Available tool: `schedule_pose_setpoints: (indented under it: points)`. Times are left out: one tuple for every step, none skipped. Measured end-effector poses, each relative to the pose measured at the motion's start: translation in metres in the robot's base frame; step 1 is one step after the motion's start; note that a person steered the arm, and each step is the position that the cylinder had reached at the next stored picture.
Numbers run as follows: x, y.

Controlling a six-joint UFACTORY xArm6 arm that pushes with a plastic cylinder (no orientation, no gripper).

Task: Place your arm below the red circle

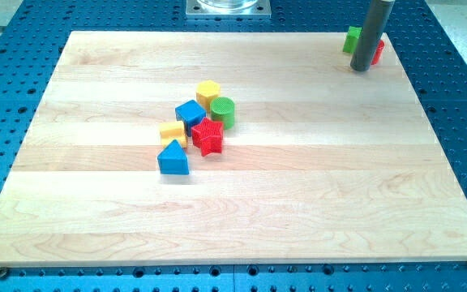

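My tip (pixel 361 68) stands at the view's top right, on the wooden board (pixel 298 186). The rod hides most of a red block (pixel 378 52), which peeks out on its right side; its shape cannot be made out. A green block (pixel 351 39) peeks out on the rod's left. My tip is just below and slightly left of the red block, close to it or touching it.
A cluster sits left of the board's centre: a yellow hexagon (pixel 208 93), a green circle (pixel 223 111), a blue cube (pixel 190 114), a red star (pixel 207 135), a small yellow block (pixel 172 132) and a blue triangle (pixel 173 158).
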State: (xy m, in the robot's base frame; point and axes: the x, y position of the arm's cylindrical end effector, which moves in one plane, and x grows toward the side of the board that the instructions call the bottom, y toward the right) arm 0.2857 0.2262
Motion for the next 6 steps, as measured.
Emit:
schedule_pose_setpoints:
  points:
    - [0.000, 0.000]
    - [0.013, 0.000]
    - [0.033, 0.000]
    - [0.024, -0.003]
    - [0.023, -0.003]
    - [0.023, -0.004]
